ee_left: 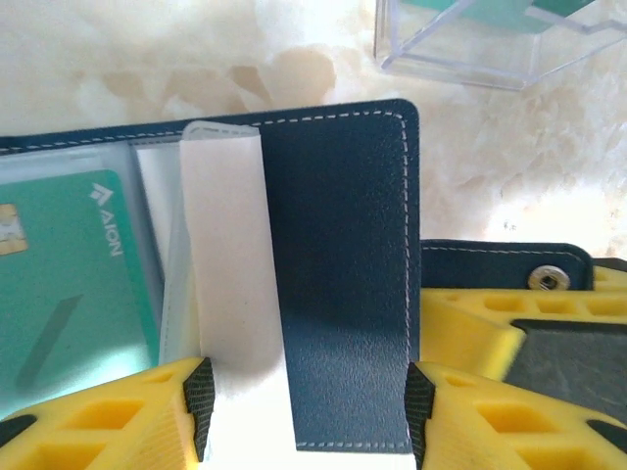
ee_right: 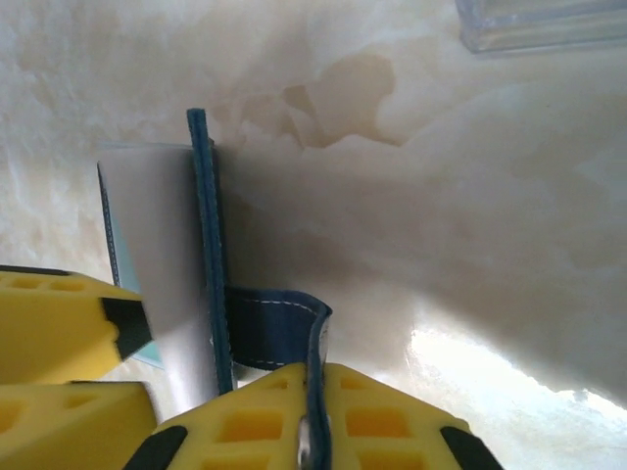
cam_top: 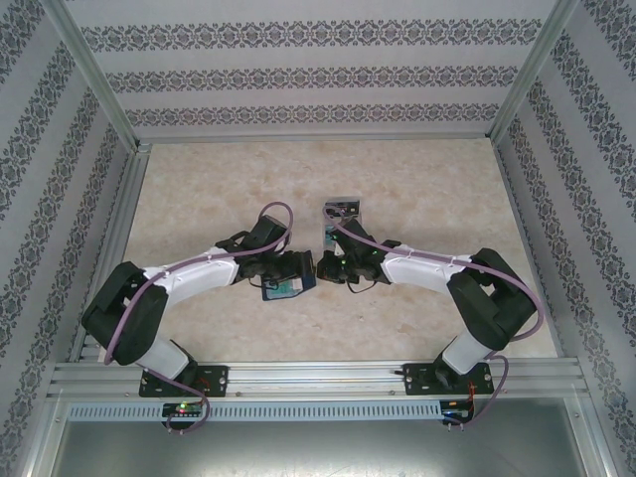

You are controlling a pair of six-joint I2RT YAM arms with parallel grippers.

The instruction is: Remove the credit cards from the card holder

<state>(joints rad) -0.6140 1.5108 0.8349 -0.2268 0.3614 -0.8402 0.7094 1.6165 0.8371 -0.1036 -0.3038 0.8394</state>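
The slate-blue card holder hangs open between both arms above the table. My left gripper is open across the width of one panel, its black pads against the blue flap's edge and the pale lining. A teal-green credit card sits in a clear pocket on the left side of the holder. My right gripper is shut on the holder's short clasp tab, which loops up from the holder's edge. From above, the holder shows between the left gripper and right gripper.
A clear plastic box stands on the marble-patterned table just beyond the grippers, with something teal inside; its corner also shows in the right wrist view. Metal frame rails and patterned walls ring the table.
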